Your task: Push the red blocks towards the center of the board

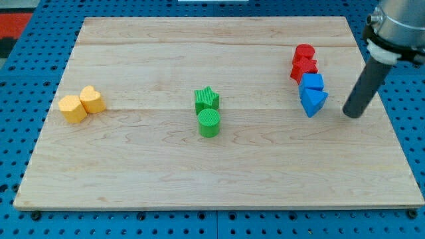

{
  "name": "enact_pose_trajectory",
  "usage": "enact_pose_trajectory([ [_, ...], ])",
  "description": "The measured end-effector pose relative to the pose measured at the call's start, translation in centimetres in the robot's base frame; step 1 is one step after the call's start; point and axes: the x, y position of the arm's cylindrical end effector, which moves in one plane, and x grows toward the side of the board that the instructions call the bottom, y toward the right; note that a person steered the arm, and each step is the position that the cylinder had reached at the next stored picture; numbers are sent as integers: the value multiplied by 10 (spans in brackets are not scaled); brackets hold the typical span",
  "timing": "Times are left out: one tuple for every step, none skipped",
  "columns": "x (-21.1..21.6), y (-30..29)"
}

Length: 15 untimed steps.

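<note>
Two red blocks stand at the view's right near the top: a red cylinder (304, 53) and a red star-like block (304, 68) just below it, touching. Directly below them sit a blue cube (311, 83) and a blue triangular block (313, 101), forming one column. My tip (354, 114) rests on the wooden board (153, 166) to the right of the blue triangular block, a short gap apart, and below and right of the red blocks.
A green star (207, 99) and a green cylinder (208, 123) stand near the board's centre. Two yellow blocks (81, 104) sit at the view's left. The board lies on a blue pegboard (13, 133).
</note>
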Motion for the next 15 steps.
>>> enact_pose_trajectory([
  [-31, -15],
  [-49, -10],
  [-90, -53],
  [-106, -103],
  [-113, -119],
  [-108, -60],
  [-102, -33],
  [-109, 65],
  [-157, 70],
  [-184, -10],
  [-158, -48],
  [-185, -33],
  [-170, 36],
  [-144, 31],
  [-143, -49],
])
